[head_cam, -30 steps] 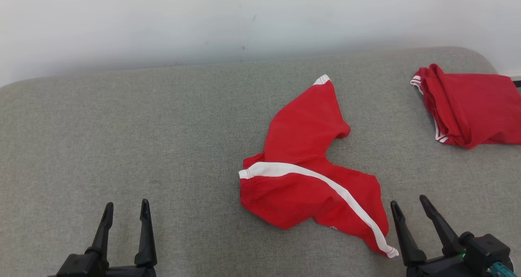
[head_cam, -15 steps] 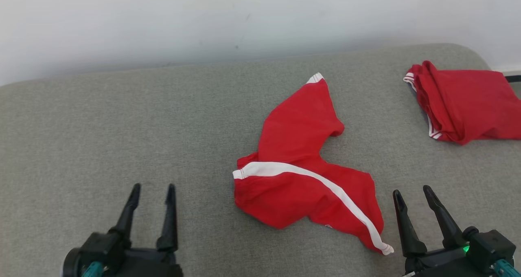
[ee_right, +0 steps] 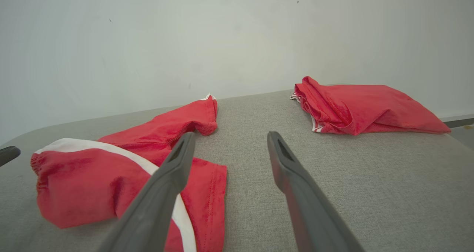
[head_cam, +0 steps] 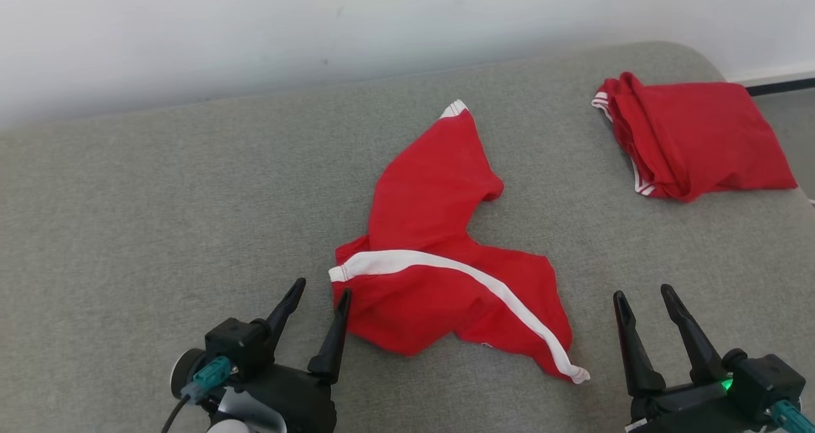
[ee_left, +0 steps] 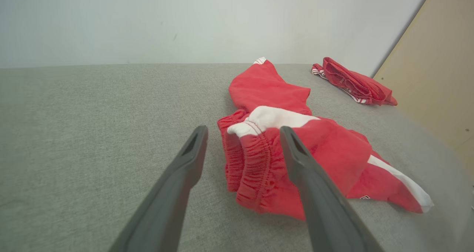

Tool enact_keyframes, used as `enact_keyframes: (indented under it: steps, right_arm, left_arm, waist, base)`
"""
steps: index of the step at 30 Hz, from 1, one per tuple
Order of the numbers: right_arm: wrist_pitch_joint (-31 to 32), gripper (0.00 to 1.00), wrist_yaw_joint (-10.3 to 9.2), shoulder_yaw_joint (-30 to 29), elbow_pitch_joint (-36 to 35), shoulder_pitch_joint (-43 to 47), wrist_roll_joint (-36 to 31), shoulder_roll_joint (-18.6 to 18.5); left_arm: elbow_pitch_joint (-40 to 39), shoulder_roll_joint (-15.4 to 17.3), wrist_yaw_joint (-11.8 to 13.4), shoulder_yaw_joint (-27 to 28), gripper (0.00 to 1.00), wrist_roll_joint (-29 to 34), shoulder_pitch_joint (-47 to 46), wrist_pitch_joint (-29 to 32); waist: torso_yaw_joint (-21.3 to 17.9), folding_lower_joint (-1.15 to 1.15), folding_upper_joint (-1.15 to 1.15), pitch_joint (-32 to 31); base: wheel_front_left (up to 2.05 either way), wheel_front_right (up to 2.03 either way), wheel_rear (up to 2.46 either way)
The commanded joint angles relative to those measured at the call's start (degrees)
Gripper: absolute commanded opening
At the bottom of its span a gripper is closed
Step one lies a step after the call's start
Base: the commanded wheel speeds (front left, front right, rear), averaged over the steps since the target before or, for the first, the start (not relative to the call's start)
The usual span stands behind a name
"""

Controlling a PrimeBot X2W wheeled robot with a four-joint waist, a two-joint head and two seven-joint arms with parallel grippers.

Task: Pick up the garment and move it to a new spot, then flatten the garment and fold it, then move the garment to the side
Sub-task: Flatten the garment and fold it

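Observation:
A crumpled red garment (head_cam: 439, 255) with a white side stripe lies in the middle of the grey padded surface (head_cam: 159, 197); it also shows in the left wrist view (ee_left: 281, 141) and the right wrist view (ee_right: 122, 163). My left gripper (head_cam: 320, 293) stands open just left of the garment's elastic waistband, its right fingertip at the cloth's edge. In the left wrist view the waistband (ee_left: 251, 159) sits between my left gripper's (ee_left: 242, 131) spread fingers. My right gripper (head_cam: 642, 294) is open, right of the garment's lower leg end, apart from it.
A second red garment (head_cam: 691, 137), folded, lies at the far right of the surface, also in the right wrist view (ee_right: 363, 105). A pale wall (head_cam: 318, 25) runs behind. The surface's right edge drops off by that folded piece. A tan panel (ee_left: 437, 70) stands at the right.
My left gripper has moved right and forward, from the lower left up to the garment's waistband. The head camera has shifted, sliding the scene leftward. The right gripper stays about where it was.

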Motion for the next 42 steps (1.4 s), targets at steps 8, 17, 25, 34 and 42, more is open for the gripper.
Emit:
enact_keyframes:
  steps: [8,17,25,34,42]
  right_arm:
    - [-0.1,1.0,-0.16,-0.5,0.1,-1.3,0.6,0.1]
    - [-0.1,1.0,-0.16,-0.8,-0.1,-1.6,0.5,0.8]
    - [-0.1,1.0,-0.16,-0.7,0.3,-1.7,0.1,1.0]
    - [-0.1,1.0,-0.16,-1.1,0.6,-0.9,-0.3,0.9]
    - [-0.1,1.0,-0.16,-1.4,0.6,0.8,-0.5,0.8]
  left_arm:
    - [2.4,2.9,-0.1,-5.8,1.0,-5.8,-3.7,2.2]
    - [3.7,3.6,0.0,-7.1,0.42,-7.8,-6.4,0.9]
    - [3.5,5.0,1.8,-5.0,0.0,-5.9,-10.7,-1.8]
    - [-0.8,6.3,2.2,-6.3,0.0,-2.0,-10.6,-3.2]
    - [-6.5,6.3,1.7,-11.7,0.0,-2.0,1.4,-2.6]
  waist:
    - [-3.0,0.0,0.0,2.1]
    - [-3.9,0.0,0.0,2.8]
    - [-2.6,0.0,0.0,2.4]
    - [0.2,0.0,0.0,0.7]
    - [3.9,0.0,0.0,-0.8]
  base:
    - [0.0,0.0,0.0]
    - [0.0,0.0,0.0]
    - [0.0,0.0,0.0]
    - [0.0,0.0,0.0]
    - [0.0,0.0,0.0]
